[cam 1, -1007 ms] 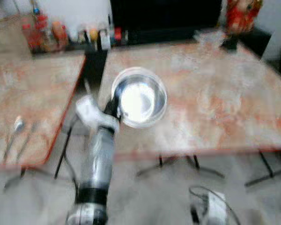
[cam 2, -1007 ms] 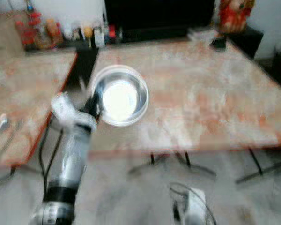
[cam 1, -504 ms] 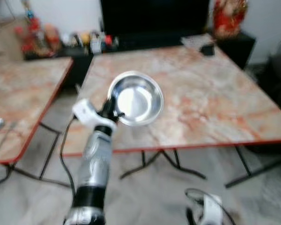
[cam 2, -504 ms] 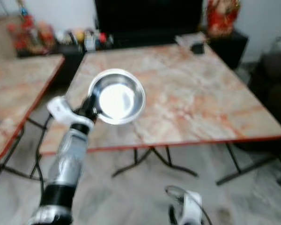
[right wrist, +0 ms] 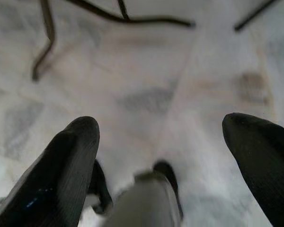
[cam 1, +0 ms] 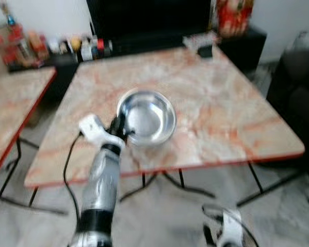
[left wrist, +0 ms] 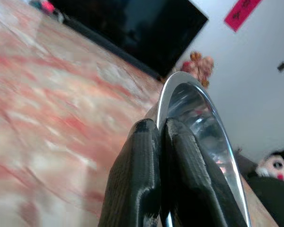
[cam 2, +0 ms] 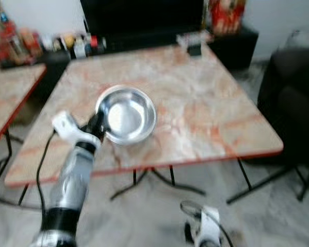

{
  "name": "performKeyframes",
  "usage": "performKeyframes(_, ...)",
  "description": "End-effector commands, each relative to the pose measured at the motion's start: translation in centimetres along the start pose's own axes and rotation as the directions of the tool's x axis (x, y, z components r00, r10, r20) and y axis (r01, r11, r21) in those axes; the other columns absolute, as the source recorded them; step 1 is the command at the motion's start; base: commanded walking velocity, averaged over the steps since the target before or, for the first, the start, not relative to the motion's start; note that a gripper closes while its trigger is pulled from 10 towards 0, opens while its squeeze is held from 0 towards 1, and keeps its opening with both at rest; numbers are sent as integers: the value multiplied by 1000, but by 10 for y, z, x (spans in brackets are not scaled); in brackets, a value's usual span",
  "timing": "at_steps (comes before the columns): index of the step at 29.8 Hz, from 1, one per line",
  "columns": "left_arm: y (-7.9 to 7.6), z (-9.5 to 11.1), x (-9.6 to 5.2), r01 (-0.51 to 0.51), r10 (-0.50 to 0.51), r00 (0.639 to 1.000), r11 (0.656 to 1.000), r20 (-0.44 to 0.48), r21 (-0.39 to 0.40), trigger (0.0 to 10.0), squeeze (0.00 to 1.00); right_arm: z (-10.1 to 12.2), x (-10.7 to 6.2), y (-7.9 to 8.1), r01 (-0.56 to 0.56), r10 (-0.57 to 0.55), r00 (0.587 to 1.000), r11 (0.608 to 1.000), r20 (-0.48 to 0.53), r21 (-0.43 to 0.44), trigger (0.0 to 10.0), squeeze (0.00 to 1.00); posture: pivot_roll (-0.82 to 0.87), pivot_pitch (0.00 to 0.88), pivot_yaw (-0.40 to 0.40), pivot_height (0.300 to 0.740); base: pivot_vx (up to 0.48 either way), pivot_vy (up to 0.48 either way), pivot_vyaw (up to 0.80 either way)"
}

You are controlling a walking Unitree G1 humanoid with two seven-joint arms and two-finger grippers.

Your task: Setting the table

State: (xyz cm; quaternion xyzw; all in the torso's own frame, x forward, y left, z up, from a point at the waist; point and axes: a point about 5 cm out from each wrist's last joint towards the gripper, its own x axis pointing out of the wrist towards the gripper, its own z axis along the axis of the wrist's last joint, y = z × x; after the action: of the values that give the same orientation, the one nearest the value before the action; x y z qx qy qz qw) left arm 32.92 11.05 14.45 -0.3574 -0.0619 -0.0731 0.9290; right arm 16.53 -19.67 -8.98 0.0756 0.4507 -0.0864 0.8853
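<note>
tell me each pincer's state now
left pincer: shut on the bowl rim
right pincer: open, holding nothing, over the floor

Square worktop point(cam 1: 206, 103) with orange-and-cream marbled top, red edge trim, black folding legs underneath. A small dark object point(cam 1: 204, 50) lies near its far right corner, too blurred to identify. Second matching worktop point(cam 1: 13, 103) stands at the left, apart from the first by a gap. Pale marbled floor point(cam 1: 170, 216) below. Dark low shelf point(cam 1: 51, 56) past the far edge carries small bottles point(cam 1: 85, 46), blurred.
</note>
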Motion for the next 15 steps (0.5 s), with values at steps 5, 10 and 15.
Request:
performKeyframes(5,3,10,2,9,-10,1000,999,16,33,10000,0,6,2,10,-22,22,1000,1000,16,9,10000,0,-193,0,98,740,0,0,0)
performKeyframes(10,3,10,2,9,-9,1000,1000,15,29,10000,0,6,2,10,-22,22,1000,1000,18,15,10000,0,-194,0,99,740,0,0,0)
performKeyframes(15,4,9,3,8,-8,1000,999,10,32,10000,0,5,2,10,-22,22,1000,1000,17,16,10000,0,-197,0,106,740,0,0,0)
